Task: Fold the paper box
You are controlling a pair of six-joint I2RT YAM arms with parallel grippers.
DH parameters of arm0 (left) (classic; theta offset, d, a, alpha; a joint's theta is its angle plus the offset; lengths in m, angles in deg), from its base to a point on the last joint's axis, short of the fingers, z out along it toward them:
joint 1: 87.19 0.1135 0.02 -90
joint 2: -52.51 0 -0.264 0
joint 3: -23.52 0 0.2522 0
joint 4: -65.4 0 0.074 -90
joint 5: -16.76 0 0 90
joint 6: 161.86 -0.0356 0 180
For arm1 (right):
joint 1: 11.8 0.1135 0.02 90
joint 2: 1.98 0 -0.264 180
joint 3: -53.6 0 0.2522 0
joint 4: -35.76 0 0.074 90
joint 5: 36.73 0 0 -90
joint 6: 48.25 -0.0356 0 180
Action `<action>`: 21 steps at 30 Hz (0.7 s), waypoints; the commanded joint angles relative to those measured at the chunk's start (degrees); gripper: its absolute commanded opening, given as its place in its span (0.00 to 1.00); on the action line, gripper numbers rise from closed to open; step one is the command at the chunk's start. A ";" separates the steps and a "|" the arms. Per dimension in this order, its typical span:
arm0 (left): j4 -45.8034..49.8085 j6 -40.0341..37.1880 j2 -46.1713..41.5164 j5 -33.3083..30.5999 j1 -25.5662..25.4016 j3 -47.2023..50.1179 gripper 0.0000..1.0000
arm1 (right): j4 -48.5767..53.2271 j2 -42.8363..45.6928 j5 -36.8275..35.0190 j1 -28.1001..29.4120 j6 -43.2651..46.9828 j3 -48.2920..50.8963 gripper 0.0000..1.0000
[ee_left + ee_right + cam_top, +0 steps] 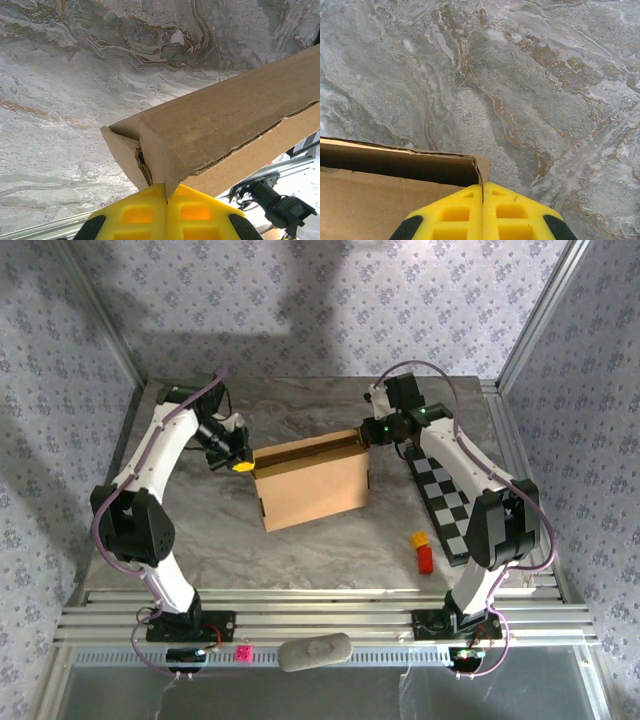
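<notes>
Brown corrugated cardboard, the paper box (310, 485) sits at the centre of the grey marble desk (300, 560). The left claw (243, 466) pinches the box's upper left corner, its yellow fingers (135, 215) pressed together on the cardboard edge. The right claw (366, 432) is likewise clamped on the upper right corner, near a checkered board (440, 502).

A robot lab cell: aluminium frame (320, 615), wallpapered panels (300, 300), checkered board (445, 502).
</notes>
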 commanded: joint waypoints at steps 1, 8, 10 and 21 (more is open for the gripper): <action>-0.29 -0.22 -1.82 -0.10 -0.69 0.29 0.00 | 1.44 1.14 -2.54 0.01 -0.87 0.44 0.00; -2.00 1.62 -2.72 -2.27 -3.06 2.34 0.00 | 0.94 1.86 -3.73 0.23 -1.35 1.10 0.00; -3.68 2.33 -3.71 -3.34 -3.65 4.13 0.00 | 0.46 2.31 -4.02 0.36 -1.74 1.94 0.00; -14.54 6.84 -9.10 -5.79 -5.96 11.90 0.00 | -6.34 6.68 -4.42 0.01 -2.81 8.09 0.00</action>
